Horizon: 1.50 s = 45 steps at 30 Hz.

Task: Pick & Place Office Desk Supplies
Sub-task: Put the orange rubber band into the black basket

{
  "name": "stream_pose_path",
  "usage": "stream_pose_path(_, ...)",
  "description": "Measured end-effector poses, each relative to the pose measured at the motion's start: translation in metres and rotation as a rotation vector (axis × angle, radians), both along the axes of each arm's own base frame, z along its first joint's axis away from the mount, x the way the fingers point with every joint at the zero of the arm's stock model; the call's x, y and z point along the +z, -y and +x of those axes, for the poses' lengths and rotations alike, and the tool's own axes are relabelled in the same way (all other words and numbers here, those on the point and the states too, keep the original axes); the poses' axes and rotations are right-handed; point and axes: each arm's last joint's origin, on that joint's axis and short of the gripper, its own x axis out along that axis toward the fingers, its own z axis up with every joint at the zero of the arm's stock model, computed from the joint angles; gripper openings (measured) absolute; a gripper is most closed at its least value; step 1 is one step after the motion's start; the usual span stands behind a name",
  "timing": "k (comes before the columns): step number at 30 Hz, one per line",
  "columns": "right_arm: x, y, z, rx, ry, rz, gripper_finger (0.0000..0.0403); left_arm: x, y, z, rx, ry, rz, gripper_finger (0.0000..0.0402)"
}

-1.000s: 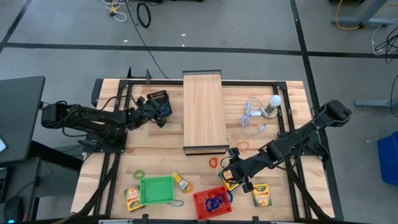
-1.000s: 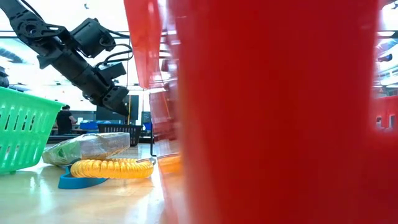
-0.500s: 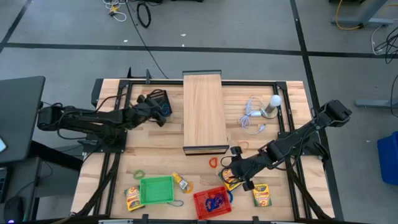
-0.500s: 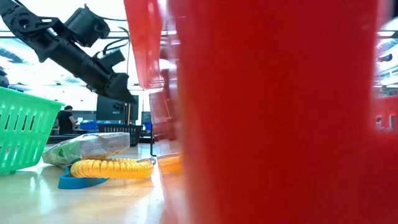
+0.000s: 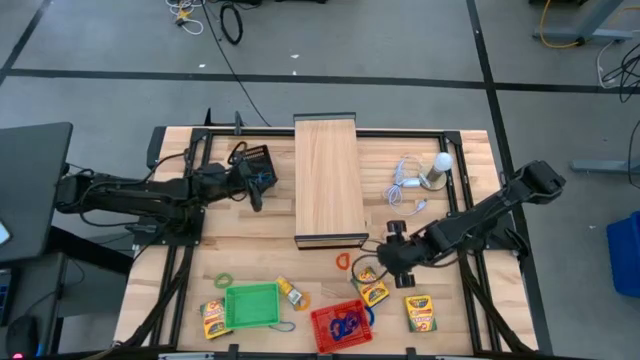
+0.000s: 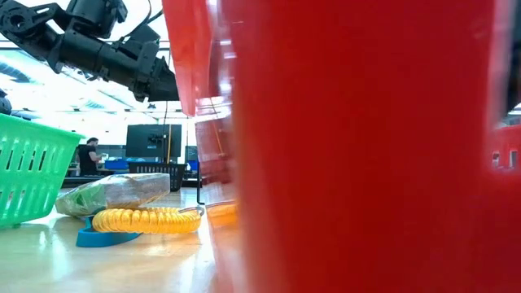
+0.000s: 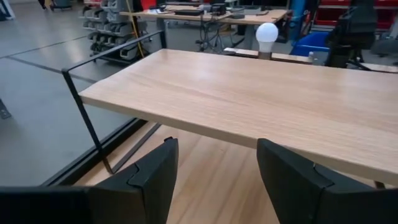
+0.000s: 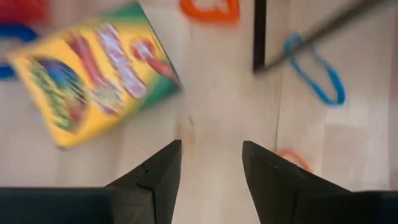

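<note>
My right gripper (image 5: 378, 264) (image 8: 211, 149) hangs open over bare table, fingers pointing down. A yellow-and-green crayon box (image 5: 372, 290) (image 8: 87, 81) lies flat just nearer the front edge. An orange loop (image 5: 343, 261) (image 8: 210, 9), a blue loop (image 8: 317, 68) and a second orange loop (image 5: 392, 233) lie around it. My left gripper (image 5: 256, 190) (image 7: 216, 146) is open and empty, nearly level, beside the black basket (image 5: 252, 160), facing the long wooden shelf (image 5: 328, 180) (image 7: 249, 93).
At the front edge stand a green basket (image 5: 252, 305) and a red basket (image 5: 342, 323) with blue loops in it. Two more crayon boxes (image 5: 421, 312) (image 5: 213, 318), a green loop (image 5: 222, 280) and a yellow piece (image 5: 290, 292) lie nearby. The bulb with its cable (image 5: 425, 175) is at the far right.
My left gripper has risen and tipped up from slanting down to nearly level. My right gripper has moved off the crayon box toward the far edge and tipped further downward; the box lies where it was.
</note>
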Motion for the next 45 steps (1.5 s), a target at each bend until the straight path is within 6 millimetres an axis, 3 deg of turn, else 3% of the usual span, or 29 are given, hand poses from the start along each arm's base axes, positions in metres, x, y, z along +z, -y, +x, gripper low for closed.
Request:
stream_pose_path(12,-0.046,0.055,-0.01,-0.082,-0.119,0.041,0.0178,0.0,0.0,0.0,0.0,0.004,-0.001,0.0223)
stream_pose_path(18,-0.062,0.07,-0.016,-0.106,-0.103,0.085,0.0176,0.0,0.0,0.0,0.0,0.004,-0.001,0.0223)
stream_pose_path(22,-0.065,0.072,-0.018,-0.116,-0.107,0.087,0.015,0.0,0.0,0.0,0.0,0.004,-0.002,0.0223)
stream_pose_path(27,-0.066,0.065,-0.019,-0.094,-0.095,0.084,0.0039,0.0,0.0,0.0,0.0,0.004,-0.002,0.0223)
stream_pose_path(29,-0.066,0.06,-0.019,-0.082,-0.091,0.081,0.0012,0.0,0.0,0.0,0.0,0.004,-0.002,0.0223)
stream_pose_path(38,-0.059,0.027,-0.023,-0.041,-0.096,0.143,0.0002,0.0,0.001,0.0,-0.027,0.004,-0.005,0.0223)
stream_pose_path(45,-0.032,-0.007,-0.011,0.061,-0.019,0.226,0.0001,0.0,0.002,0.001,-0.084,0.004,-0.01,0.0223)
